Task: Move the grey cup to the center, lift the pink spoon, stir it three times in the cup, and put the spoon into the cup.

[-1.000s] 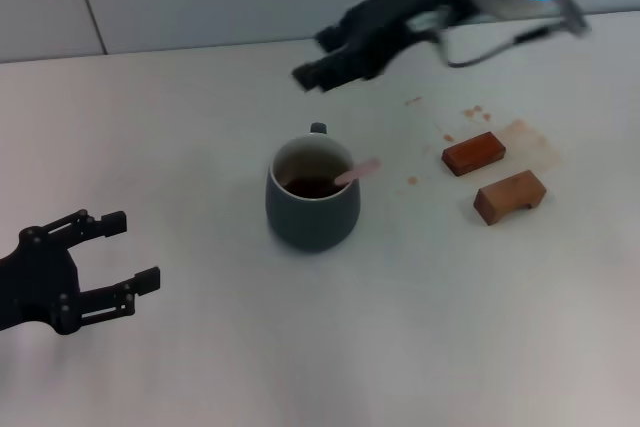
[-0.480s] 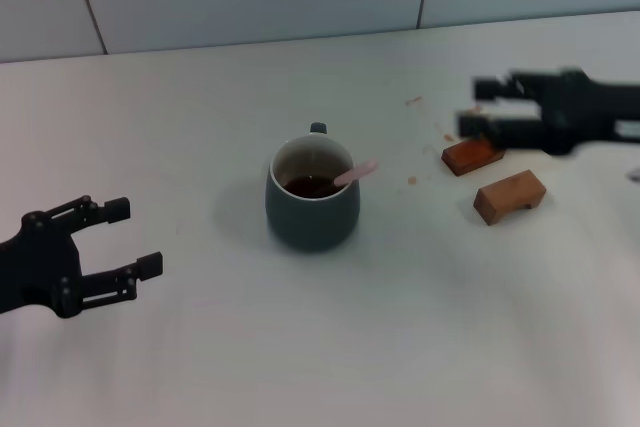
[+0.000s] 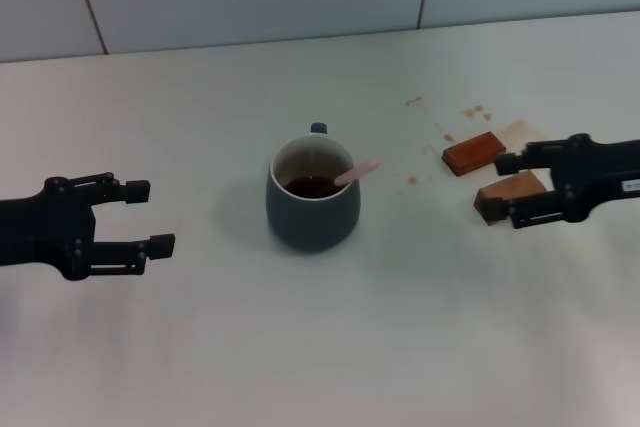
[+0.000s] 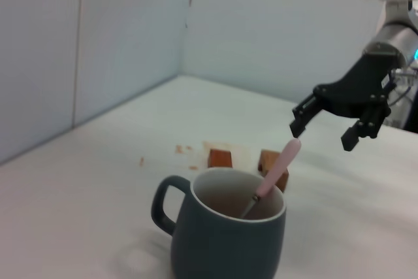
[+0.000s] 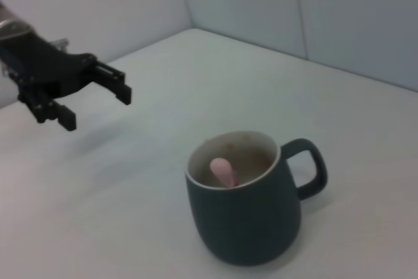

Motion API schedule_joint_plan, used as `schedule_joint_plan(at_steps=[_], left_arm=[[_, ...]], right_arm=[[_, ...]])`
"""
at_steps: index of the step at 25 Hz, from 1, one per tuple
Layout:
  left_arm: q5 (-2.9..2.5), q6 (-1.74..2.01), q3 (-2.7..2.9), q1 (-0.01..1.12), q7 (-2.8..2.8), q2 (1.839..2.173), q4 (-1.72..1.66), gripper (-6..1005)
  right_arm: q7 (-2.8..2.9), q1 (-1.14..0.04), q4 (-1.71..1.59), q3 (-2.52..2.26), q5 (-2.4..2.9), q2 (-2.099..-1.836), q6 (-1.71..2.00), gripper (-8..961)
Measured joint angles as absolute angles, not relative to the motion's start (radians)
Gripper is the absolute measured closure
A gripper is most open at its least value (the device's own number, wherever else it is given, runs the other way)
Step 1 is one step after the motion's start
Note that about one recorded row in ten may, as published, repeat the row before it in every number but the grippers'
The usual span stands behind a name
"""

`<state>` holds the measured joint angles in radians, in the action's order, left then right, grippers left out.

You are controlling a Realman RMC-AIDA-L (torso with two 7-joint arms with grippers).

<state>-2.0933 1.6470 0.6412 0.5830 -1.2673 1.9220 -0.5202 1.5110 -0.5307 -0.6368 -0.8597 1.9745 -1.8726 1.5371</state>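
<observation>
From the head camera, the grey cup (image 3: 313, 194) stood near the middle of the white bench (image 3: 320, 347), with the pink spoon (image 3: 356, 171) resting inside it, handle leaning over the rim toward the robot's right. The left hand (image 3: 140, 217) hung open and empty well to the cup's left; the right hand (image 3: 512, 187) hung open over two brown wooden blocks (image 3: 492, 172), holding nothing. Judging by this, the task looked finished.

The left wrist camera showed the cup's loop handle (image 4: 165, 202) and the spoon's metal neck dipping inside, with the right hand (image 4: 326, 121) open beyond.

The right wrist camera showed the pale, brown-stained inside of the cup (image 5: 251, 194) and the left hand (image 5: 95, 96) spread open farther off.
</observation>
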Motion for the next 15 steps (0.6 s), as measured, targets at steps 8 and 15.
schedule_joint_plan(at_steps=[8,15], left_arm=[[-2.133,1.661,0.639,0.614,-1.308,1.919,-0.532,152],[-2.13,1.661,0.632,0.607,-1.307,1.917,-0.539,152]], right_arm=[[1.464,-0.54,-0.646,-0.86,1.984,-1.9,1.531,151],[1.455,-0.535,-0.655,-0.858,1.981,-1.906,1.531,151]])
